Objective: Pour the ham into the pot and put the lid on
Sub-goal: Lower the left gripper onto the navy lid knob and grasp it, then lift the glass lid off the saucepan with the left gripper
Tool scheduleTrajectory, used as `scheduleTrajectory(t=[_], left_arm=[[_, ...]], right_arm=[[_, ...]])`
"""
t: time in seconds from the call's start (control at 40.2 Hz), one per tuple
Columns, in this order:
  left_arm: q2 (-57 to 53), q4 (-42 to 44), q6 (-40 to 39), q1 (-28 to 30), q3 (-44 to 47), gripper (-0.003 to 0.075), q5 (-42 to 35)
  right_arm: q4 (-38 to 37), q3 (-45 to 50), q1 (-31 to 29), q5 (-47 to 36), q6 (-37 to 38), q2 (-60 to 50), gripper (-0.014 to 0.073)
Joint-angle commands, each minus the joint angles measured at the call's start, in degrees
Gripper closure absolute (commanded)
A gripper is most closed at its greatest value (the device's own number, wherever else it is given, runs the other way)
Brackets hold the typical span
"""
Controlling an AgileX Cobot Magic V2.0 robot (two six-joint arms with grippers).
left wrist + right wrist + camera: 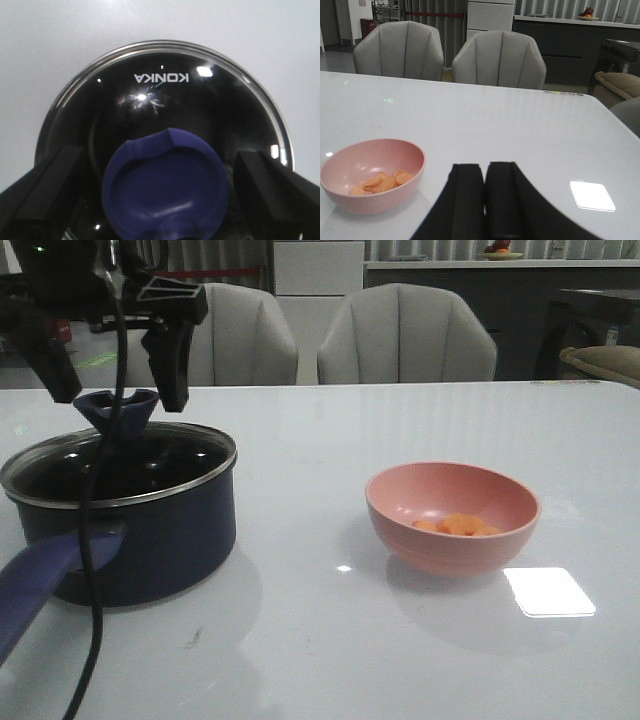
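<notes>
White and glossy, the bench [400, 640] fills the front view, with two grey padded chairs [405, 335] behind it.

At about nine o'clock stands the pot [140, 530], a dark navy saucepan with straight sides, its long blue-purple handle running toward the near edge. The lid [165, 100] already sits on it: clear glass with a silver rim, the word KONKA printed across it, dark underneath. Its flared blue-purple knob [118, 412] has a notched top.

The left pincer [110, 375] hangs right above that knob, released, one black finger on each side and neither touching in the left wrist view. That placement suits lifting the lid away, which seems needed, since the pot is covered while the ham has not been poured.

The ham [458, 526] lies at about three o'clock in a salmon-pink bowl [452, 515], well apart from the pot. It is a small heap of orange rounded pieces, flattish like coins, resting at the bottom.

The right pincer [485, 200] is mostly closed, a small gap between its fingers, held well above the table with the bowl off to its lower left.
</notes>
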Motion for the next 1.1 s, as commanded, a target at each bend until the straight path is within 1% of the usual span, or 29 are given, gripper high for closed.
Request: scheduleTrajectory(t=[0.0, 0.1, 0.174, 0.249, 0.299, 0.398, 0.498, 0.622, 0.822, 1.071], left_arm=[[-1.9, 0.3, -1.1, -0.5, -2.0, 0.0095, -0.9], [-1.9, 0.3, -1.2, -0.5, -2.0, 0.0101, -0.9], [-1.9, 0.2, -1.2, -0.5, -2.0, 0.0139, -0.6], [-1.9, -0.1, -1.2, -0.5, -2.0, 0.0204, -0.6], [-1.9, -0.2, -1.2, -0.5, -2.0, 0.0267, -0.6], [-1.9, -0.3, -1.2, -0.5, -2.0, 0.0363, -0.6], [-1.9, -0.4, -1.2, -0.5, -2.0, 0.0417, -0.6], [-1.9, -0.4, -1.2, -0.5, -2.3, 0.044, -0.7], [-2.3, -0.5, -0.7, -0.5, -4.3, 0.044, 0.8], [-4.5, 1.9, -0.6, -0.5, -5.7, 0.044, 1.8]], right_arm=[[-0.5, -0.3, 0.1, -4.7, -0.1, -1.1, 0.0445], [-0.5, -0.3, 0.1, -4.7, -0.1, -1.1, 0.0445], [-0.5, -0.3, 0.1, -4.7, -0.1, -1.1, 0.0445], [-0.5, -0.3, 0.1, -4.7, -0.1, -1.1, 0.0445], [-0.5, -0.3, 0.1, -4.7, -0.1, -1.1, 0.0445], [-0.5, -0.3, 0.1, -4.7, -0.1, -1.1, 0.0445], [-0.5, -0.3, 0.1, -4.7, -0.1, -1.1, 0.0445], [-0.5, -0.3, 0.1, -4.7, -0.1, -1.1, 0.0445], [-0.5, -0.3, 0.1, -4.7, -0.1, -1.1, 0.0445], [-0.5, -0.3, 0.1, -4.7, -0.1, -1.1, 0.0445]])
